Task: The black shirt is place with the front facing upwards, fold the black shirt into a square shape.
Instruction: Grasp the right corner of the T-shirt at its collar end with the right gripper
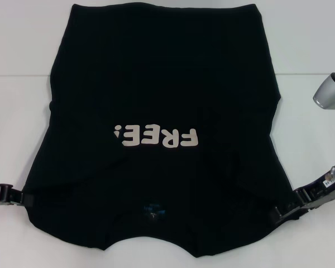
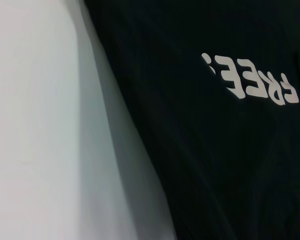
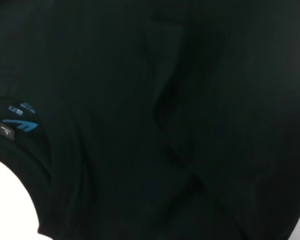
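The black shirt lies flat on the white table, front up. Its white "FREE!" lettering reads upside down, and the collar with its blue neck label is nearest me. Both sleeves look tucked in. My left gripper sits low at the shirt's left shoulder edge. At the right shoulder edge is my right gripper. The left wrist view shows the shirt, its lettering and bare table. The right wrist view is filled by the shirt, with the neck label and creases.
A silver joint of the right arm hangs over the table at the right edge. White table shows on both sides of the shirt and along the near collar edge.
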You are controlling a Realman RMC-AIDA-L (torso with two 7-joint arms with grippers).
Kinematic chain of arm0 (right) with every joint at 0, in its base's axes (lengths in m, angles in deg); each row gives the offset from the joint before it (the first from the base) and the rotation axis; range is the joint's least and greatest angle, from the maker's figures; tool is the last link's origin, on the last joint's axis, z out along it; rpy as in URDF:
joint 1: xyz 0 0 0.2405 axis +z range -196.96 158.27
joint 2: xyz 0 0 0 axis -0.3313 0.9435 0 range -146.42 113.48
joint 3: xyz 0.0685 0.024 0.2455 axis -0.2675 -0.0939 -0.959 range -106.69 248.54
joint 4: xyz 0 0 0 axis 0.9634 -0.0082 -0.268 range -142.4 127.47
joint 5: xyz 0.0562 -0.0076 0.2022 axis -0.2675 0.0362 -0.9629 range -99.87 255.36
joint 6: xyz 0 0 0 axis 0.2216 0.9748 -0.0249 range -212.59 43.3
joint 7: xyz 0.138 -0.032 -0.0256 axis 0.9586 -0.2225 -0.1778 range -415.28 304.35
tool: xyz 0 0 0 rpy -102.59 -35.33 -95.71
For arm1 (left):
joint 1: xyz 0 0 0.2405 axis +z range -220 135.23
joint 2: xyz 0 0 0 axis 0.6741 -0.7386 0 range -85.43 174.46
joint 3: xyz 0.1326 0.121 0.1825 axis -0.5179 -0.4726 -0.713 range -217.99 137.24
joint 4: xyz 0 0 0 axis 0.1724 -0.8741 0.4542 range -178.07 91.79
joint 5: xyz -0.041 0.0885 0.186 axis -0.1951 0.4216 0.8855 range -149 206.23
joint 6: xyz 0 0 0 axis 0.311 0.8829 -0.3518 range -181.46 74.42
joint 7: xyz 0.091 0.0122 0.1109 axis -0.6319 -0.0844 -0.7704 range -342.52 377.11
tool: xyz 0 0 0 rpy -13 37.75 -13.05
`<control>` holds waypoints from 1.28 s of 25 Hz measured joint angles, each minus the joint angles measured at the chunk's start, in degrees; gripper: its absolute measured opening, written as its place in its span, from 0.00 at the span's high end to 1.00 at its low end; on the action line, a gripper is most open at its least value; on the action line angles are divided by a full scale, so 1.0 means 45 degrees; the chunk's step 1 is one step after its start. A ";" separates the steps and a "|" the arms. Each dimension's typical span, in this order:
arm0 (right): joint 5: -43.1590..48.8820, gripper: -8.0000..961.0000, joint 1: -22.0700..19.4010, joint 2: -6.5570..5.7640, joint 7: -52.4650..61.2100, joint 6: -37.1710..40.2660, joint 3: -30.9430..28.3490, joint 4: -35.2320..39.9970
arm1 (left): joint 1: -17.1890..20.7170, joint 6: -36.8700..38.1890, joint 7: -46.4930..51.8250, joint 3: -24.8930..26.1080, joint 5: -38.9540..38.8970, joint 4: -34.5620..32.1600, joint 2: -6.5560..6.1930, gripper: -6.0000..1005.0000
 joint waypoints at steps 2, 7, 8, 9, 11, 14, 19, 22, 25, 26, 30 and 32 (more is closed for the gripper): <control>-0.0020 0.16 0.0041 0.0015 -0.0059 -0.0001 -0.0052 -0.0034 | -0.0010 -0.0007 -0.0001 0.0000 0.0000 0.0000 0.0001 0.97; -0.0038 0.16 0.0179 0.0101 -0.0096 -0.0005 -0.0080 -0.0038 | -0.0055 -0.0008 0.0002 -0.0020 0.0000 0.0000 0.0001 0.97; -0.0042 0.16 0.0204 0.0116 -0.0100 -0.0008 -0.0081 -0.0038 | -0.0064 -0.0005 0.0003 -0.0028 0.0000 0.0000 0.0001 0.97; -0.0045 0.17 0.0226 0.0130 -0.0104 -0.0018 -0.0082 -0.0039 | -0.0070 -0.0004 0.0003 -0.0033 0.0000 0.0000 0.0002 0.97; -0.0055 0.17 0.0267 0.0155 -0.0111 -0.0078 -0.0082 -0.0038 | -0.0071 -0.0002 0.0004 -0.0035 0.0000 0.0000 0.0002 0.97; -0.0059 0.17 0.0323 0.0215 -0.0116 -0.0103 -0.0077 -0.0018 | -0.0072 0.0002 0.0005 -0.0040 0.0000 0.0000 0.0002 0.97; -0.0060 0.25 0.0330 0.0302 -0.0156 -0.0217 -0.0014 0.0206 | -0.0077 0.0003 0.0005 -0.0040 0.0000 0.0000 0.0002 0.97; -0.0055 0.36 0.0341 0.0302 -0.0156 -0.0231 0.0075 0.0142 | -0.0090 0.0003 -0.0001 -0.0040 0.0000 0.0018 0.0002 0.97; -0.0035 0.43 0.0345 0.0300 -0.0156 -0.0263 0.0092 0.0138 | -0.0111 0.0003 -0.0034 -0.0018 0.0000 0.0135 -0.0001 0.97; -0.0034 0.45 0.0349 0.0300 -0.0156 -0.0266 0.0093 0.0137 | -0.0131 0.0002 -0.0044 -0.0010 0.0000 0.0170 -0.0012 0.97; 0.0017 0.53 0.0401 0.0301 -0.0155 -0.0279 0.0106 0.0111 | -0.0178 0.0002 -0.0066 -0.0008 0.0000 0.0222 -0.0032 0.97; 0.0029 0.57 0.0428 0.0308 -0.0155 -0.0300 0.0114 0.0098 | -0.0198 0.0002 -0.0075 -0.0013 0.0000 0.0263 -0.0048 0.97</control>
